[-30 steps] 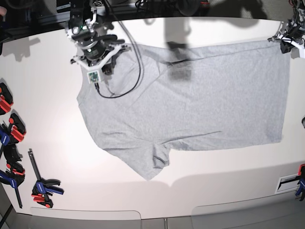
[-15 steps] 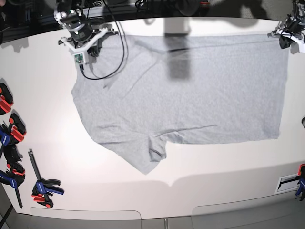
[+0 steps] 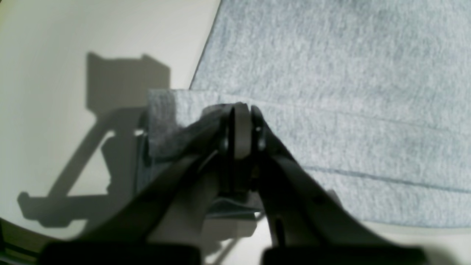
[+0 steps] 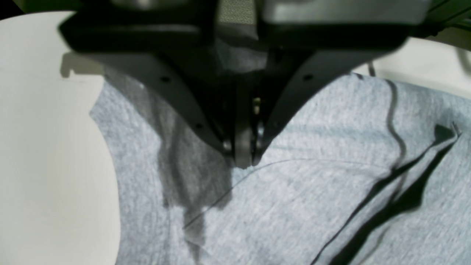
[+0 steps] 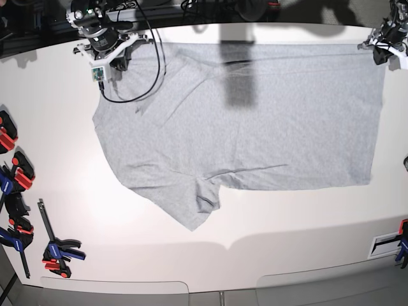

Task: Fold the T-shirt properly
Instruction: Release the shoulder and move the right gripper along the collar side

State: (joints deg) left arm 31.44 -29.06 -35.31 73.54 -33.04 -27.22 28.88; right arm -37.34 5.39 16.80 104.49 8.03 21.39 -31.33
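Note:
The light grey T-shirt (image 5: 255, 127) lies spread, plain side up, across the white table (image 5: 287, 223), with one sleeve pointing toward the near edge. At the back left, my right gripper (image 5: 115, 57) is shut on the shirt's far edge near the shoulder. The right wrist view shows the jaws pinched together on the T-shirt (image 4: 312, 191) at the right gripper (image 4: 243, 158). At the back right, my left gripper (image 5: 381, 51) is shut on the hem corner. In the left wrist view that left gripper (image 3: 241, 110) holds a lifted flap of the T-shirt (image 3: 349, 73).
Several red, blue and black clamps (image 5: 16, 191) lie along the table's left edge, one more (image 5: 60, 250) nearer the front. A black cable (image 5: 150, 76) loops over the shirt by the right arm. Another clamp (image 5: 401, 245) sits at the right front edge.
Both grippers have drawn the shirt's far edge toward the back of the table. The right gripper went back and left, and the fabric lies flatter and more stretched.

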